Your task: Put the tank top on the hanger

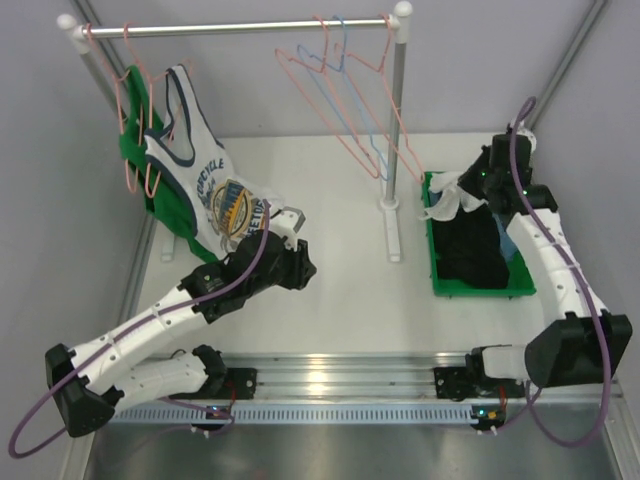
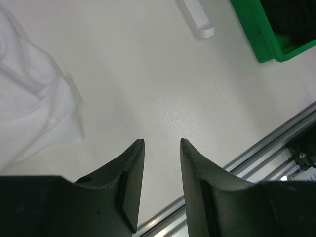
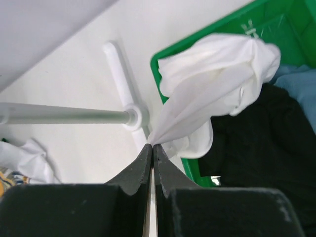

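At the green bin (image 1: 436, 282) on the right of the overhead frame, my right claw (image 3: 152, 146) is pressed together on a fold of the plain white tank top (image 3: 217, 69). The rest of the top is bunched over the bin's rim and the black clothes (image 3: 266, 138) heaped inside. My left claw (image 2: 162, 143) hangs spread and empty above bare tabletop (image 2: 163, 74), left of centre in the overhead frame.

The pink wire hanger (image 1: 322, 107) hangs by its hook from the rail (image 1: 240, 27) at upper centre, beside a blue hanger (image 1: 352, 112) and well apart from the top.

I judge this the pick-up step: the cloth is gripped but not yet clear of the bin. The next move calls for a steady lift, high enough that the trailing fabric comes free of the rim without dragging the dark clothes out. The top must then go toward the middle, where my free claw can help open a shoulder strap for the hanger. The pinch is thin, so slipping is the risk.
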Controlling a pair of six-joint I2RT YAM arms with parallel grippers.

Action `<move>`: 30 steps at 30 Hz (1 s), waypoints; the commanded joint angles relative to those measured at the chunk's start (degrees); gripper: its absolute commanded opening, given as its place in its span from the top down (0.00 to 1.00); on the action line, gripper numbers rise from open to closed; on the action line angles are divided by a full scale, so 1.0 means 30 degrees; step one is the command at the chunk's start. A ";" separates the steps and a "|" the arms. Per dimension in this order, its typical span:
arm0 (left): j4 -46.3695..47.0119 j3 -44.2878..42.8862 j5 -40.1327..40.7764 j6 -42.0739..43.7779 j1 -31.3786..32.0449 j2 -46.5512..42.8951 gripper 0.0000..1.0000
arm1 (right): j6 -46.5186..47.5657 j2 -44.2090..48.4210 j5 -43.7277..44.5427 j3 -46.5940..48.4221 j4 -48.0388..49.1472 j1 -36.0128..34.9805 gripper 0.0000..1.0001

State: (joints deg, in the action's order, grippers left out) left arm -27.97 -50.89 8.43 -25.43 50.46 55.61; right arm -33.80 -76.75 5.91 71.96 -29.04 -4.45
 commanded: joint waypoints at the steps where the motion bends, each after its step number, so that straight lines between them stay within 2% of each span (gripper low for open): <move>1: 0.0328 -0.0877 0.0238 0.0273 0.0056 -0.0286 0.60 | 0.0865 0.1996 -0.0621 0.1731 -0.1188 0.0106 1.00; 11: 0.0474 -0.0936 0.0385 0.0391 0.0085 -0.0726 0.60 | 0.0926 0.5540 -0.1150 0.4429 -0.4352 -0.0772 1.00; 17: 0.1380 -0.0499 -0.0550 0.0040 0.0056 -0.1047 0.59 | 0.0107 0.7036 -0.0772 0.4431 -0.5320 -0.2586 1.00; 22: 0.3167 0.0293 -0.2542 -0.0312 0.0056 -0.1721 0.56 | -0.1092 0.7449 0.1510 0.3758 -0.5643 -0.7034 1.00; 30: 0.3697 0.1027 -0.2106 -0.0312 0.0056 -0.3478 0.53 | -0.3262 0.6192 0.5293 0.2410 -0.5032 -1.4909 1.00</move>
State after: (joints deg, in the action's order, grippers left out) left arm -21.10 -48.56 2.35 -25.87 50.46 47.27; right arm -39.90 -55.96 15.88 80.31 -45.54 -42.22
